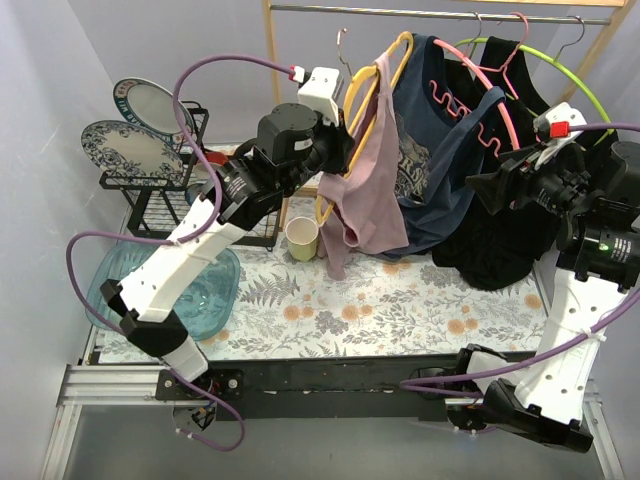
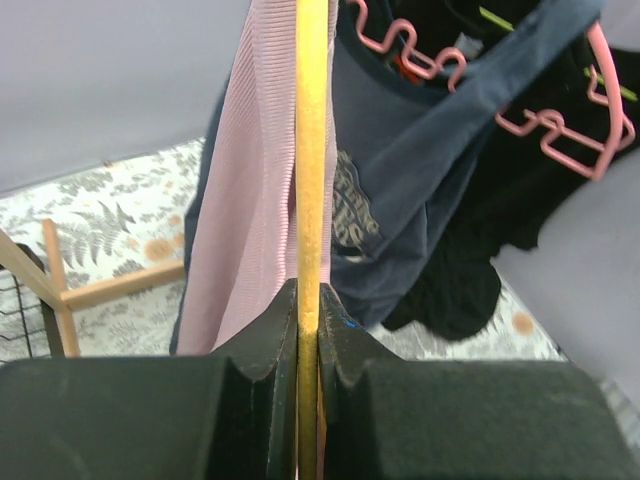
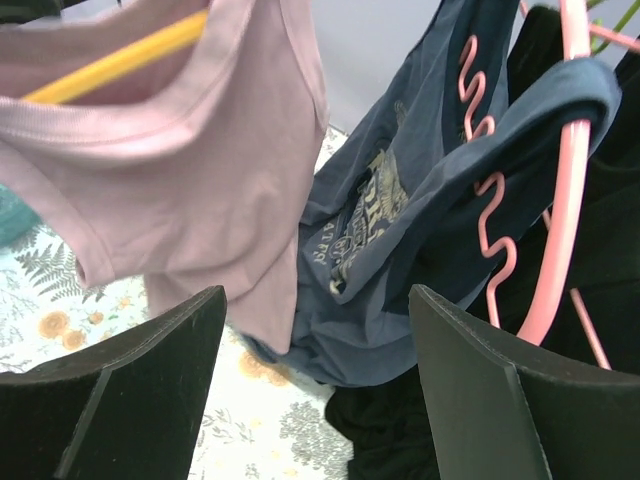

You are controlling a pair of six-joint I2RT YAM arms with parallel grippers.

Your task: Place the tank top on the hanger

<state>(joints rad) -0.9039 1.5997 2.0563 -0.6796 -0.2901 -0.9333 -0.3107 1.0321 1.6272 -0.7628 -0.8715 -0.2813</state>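
Note:
The dusty-pink tank top (image 1: 368, 175) hangs on the yellow-orange hanger (image 1: 372, 85), whose hook is up at the rail. My left gripper (image 1: 338, 150) is shut on the hanger's yellow bar (image 2: 311, 150), with the pink fabric (image 2: 255, 200) draped beside it. My right gripper (image 1: 478, 188) is open and empty, to the right of the tank top, facing it. In the right wrist view the tank top (image 3: 190, 180) hangs over the yellow bar (image 3: 120, 60) ahead of the open jaws.
A navy printed tank top (image 1: 440, 150) hangs on a pink wavy hanger (image 1: 480, 90), a black top (image 1: 505, 235) on a lime-green hanger (image 1: 560, 70). A cream cup (image 1: 302, 238), a teal bowl (image 1: 195, 290) and a plate rack (image 1: 150, 150) stand at left.

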